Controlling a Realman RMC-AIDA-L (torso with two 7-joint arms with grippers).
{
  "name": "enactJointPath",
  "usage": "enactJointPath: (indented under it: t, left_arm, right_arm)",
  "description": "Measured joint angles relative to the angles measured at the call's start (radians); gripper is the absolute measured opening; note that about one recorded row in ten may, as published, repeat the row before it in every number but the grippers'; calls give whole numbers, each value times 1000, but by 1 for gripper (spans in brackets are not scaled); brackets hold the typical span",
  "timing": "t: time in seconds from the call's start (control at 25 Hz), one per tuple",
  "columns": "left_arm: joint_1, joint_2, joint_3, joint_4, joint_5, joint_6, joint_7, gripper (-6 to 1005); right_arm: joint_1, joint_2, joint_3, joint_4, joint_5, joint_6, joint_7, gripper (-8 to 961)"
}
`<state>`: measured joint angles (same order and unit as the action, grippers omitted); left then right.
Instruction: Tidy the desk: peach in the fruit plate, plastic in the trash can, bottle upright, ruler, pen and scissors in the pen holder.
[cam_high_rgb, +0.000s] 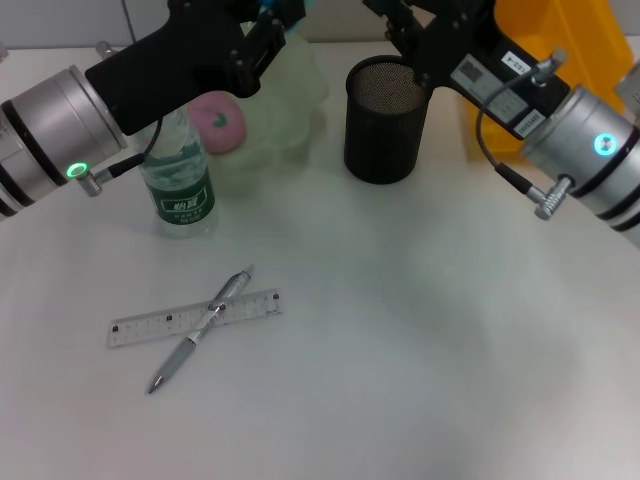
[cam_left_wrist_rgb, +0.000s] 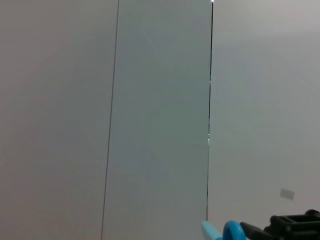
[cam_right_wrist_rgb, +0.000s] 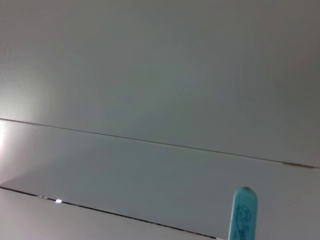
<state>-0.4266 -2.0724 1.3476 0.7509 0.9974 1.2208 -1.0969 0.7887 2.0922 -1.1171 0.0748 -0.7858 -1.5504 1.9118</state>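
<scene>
The pen (cam_high_rgb: 200, 330) lies slanted across the ruler (cam_high_rgb: 150, 326) at the front of the desk, closer to the left gripper (cam_high_rgb: 265, 25) than the right gripper (cam_high_rgb: 405, 25), both high at the back, and the left one is holding something, but I cannot tell if the right one holds anything

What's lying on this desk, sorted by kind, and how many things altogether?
Water bottle: 1, upright
Peach: 1, in the fruit plate
Fruit plate: 1
Mesh pen holder: 1
Ruler: 1
Pen: 1, lying across the ruler
Yellow bin: 1
Total: 7
</scene>
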Motion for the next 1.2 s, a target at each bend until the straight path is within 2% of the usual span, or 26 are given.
enactJointPath:
  t: [0.24, 0.28, 0.32, 0.44, 0.48, 0.52, 0.68, 0.72, 1.0, 1.08, 1.2]
  left_arm:
    - [11, 9, -4, 19, 16, 0, -45, 113]
    - [11, 12, -19, 56, 84, -1, -95, 113]
    - [11, 12, -24, 70, 103, -2, -106, 114]
    - [9, 9, -36, 123, 188, -14, -168, 115]
    - [0, 8, -35, 175, 263, -27, -235, 115]
    - [0, 8, -35, 175, 263, -27, -235, 116]
    - [-51, 4, -26, 288, 436, -59, -410, 117]
    - [-51, 4, -26, 288, 436, -59, -410, 118]
    - [-167, 4, -33, 316, 639, -97, -650, 120]
    - [-213, 2, -33, 322, 757, -129, -747, 121]
    - [-238, 0, -28, 329, 829, -150, -802, 122]
  right_arm:
    - [-121, 0, -11, -82, 0, -30, -54, 202]
    - [-168, 0, -12, -111, 0, -48, -83, 202]
    - [-168, 0, -12, -111, 0, -48, -83, 203]
    - [-242, -3, -12, -155, 0, -80, -129, 204]
    - [-283, -6, -12, -179, 0, -91, -147, 204]
    - [-283, -6, -12, -179, 0, -91, -147, 204]
    - [-343, -9, -12, -196, -2, -94, -187, 205]
    - [-343, -9, -12, -196, -2, -94, -187, 205]
    - [-384, -14, -13, -194, -105, -77, -284, 206]
    - [-398, -14, -13, -195, -121, -56, -303, 207]
    - [-410, -14, -13, -194, -124, -38, -315, 207]
